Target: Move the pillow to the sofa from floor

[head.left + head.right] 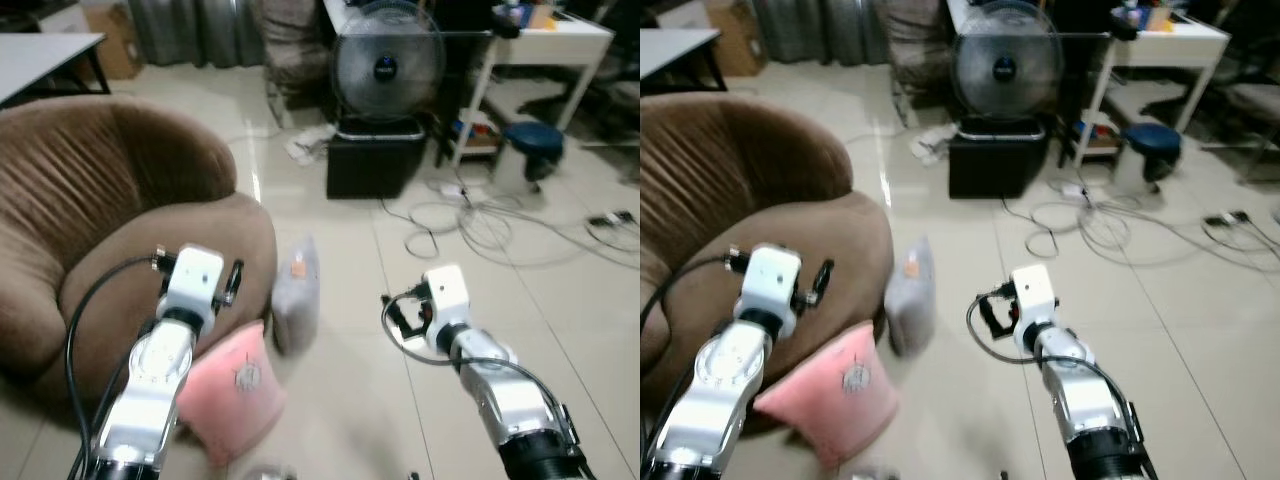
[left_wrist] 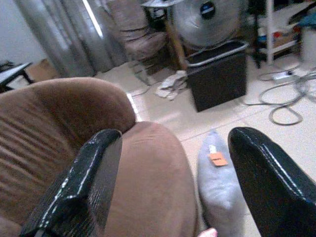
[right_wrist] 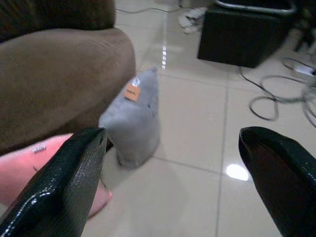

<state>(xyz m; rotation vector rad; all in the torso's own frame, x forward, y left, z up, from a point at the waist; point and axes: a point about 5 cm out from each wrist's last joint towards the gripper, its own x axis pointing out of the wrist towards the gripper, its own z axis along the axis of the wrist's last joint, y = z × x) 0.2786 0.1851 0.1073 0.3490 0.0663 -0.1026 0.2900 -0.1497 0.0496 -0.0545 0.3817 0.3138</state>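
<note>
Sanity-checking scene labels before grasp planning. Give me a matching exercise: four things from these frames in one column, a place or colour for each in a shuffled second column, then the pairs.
Things:
1. grey pillow
2. pink pillow
3. sofa
4. fan

Place or colour:
A. on top of the black box
B. brown, on the robot's left
C. upright on the floor against the sofa's side, orange tag near its top
D. on the floor below the left arm, leaning on the sofa's front

Pairs: 1-C, 2-D, 3-B, 4-A
</note>
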